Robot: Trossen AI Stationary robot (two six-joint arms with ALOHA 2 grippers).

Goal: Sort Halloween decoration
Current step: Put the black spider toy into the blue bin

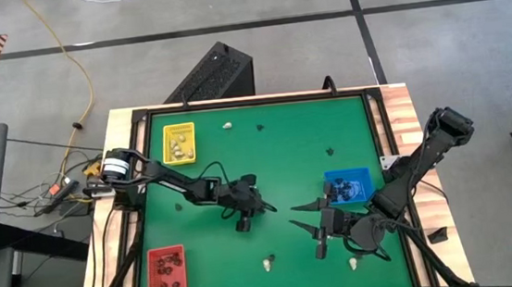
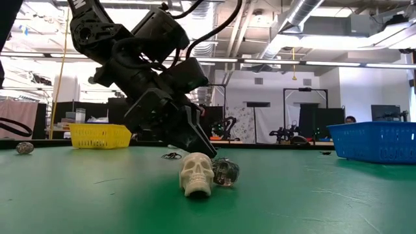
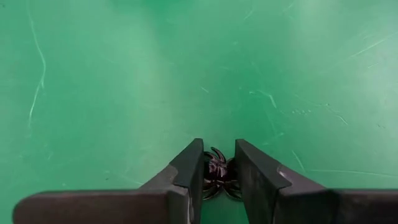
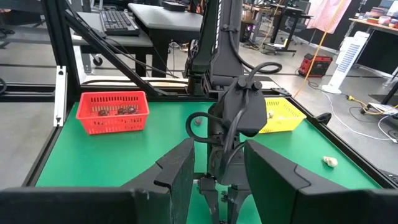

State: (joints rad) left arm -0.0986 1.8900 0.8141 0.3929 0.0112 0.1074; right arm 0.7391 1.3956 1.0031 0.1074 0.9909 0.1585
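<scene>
Two matte black jointed arms, left arm [image 1: 180,183] at centre left of the high view, right arm [image 1: 416,167] at right. Looped black cables ran along the housings. Each ended in flat, dark, wedge-shaped fingers [image 3: 186,174].

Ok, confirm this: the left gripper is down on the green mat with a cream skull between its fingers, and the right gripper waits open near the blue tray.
Wrong in one respect: the left wrist view shows a small black spider, not a cream skull, between the left gripper's fingers. The rest stands: it is down on the green mat, and the right gripper waits open near the blue tray.
</scene>
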